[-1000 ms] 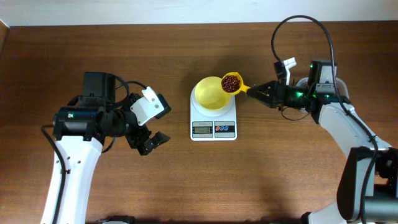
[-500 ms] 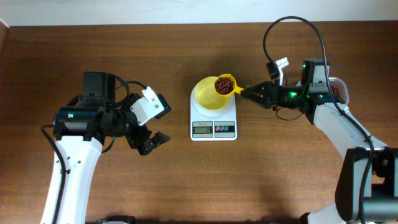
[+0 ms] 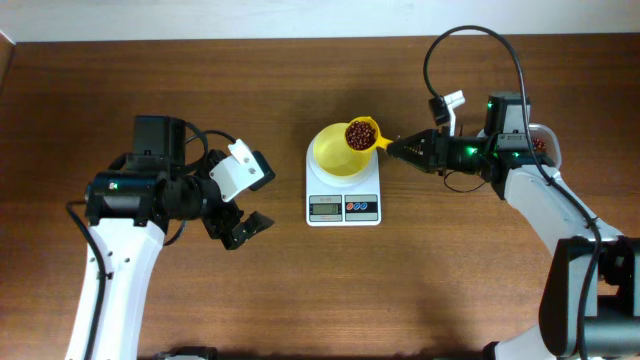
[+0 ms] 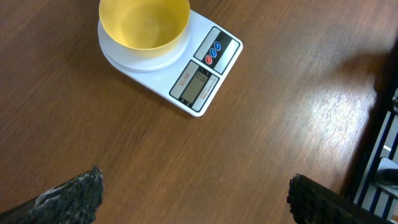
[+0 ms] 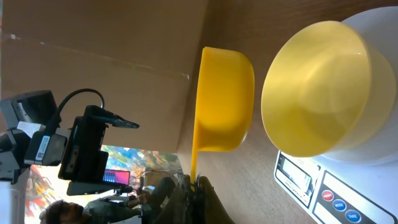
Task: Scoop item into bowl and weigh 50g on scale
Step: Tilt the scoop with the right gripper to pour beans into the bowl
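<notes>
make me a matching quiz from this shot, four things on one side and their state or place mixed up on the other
Column one
1. scoop
2. bowl
3. scale
4. left tool

Column two
A. open, holding nothing
B. empty, sitting on the scale
C. loaded with beans, gripped by the right tool
D. flat on the table, carrying the bowl

Pairs: 1-C, 2-B, 3-D, 4-A
</notes>
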You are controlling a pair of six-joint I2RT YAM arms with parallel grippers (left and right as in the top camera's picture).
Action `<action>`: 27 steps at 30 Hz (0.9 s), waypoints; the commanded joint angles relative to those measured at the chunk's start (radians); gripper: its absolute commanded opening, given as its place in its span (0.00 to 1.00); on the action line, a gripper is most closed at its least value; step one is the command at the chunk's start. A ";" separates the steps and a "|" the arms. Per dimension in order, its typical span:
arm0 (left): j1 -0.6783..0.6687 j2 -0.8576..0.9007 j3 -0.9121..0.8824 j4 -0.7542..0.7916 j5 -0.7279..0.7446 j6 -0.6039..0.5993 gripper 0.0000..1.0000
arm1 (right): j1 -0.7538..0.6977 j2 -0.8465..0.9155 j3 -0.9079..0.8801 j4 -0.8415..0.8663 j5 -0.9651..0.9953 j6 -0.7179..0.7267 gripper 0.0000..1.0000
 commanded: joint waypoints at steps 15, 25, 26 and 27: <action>0.002 0.000 0.007 -0.001 0.003 -0.010 0.99 | 0.037 0.006 -0.001 0.101 0.185 -0.154 0.04; 0.002 0.000 0.007 -0.001 0.003 -0.010 0.99 | 0.052 0.006 -0.002 0.097 0.209 -0.420 0.04; 0.002 0.000 0.007 -0.001 0.003 -0.010 0.99 | 0.060 0.006 -0.002 0.097 0.232 -0.420 0.04; 0.002 0.000 0.007 -0.001 0.003 -0.010 0.99 | 0.067 0.006 -0.002 0.097 0.249 -0.420 0.04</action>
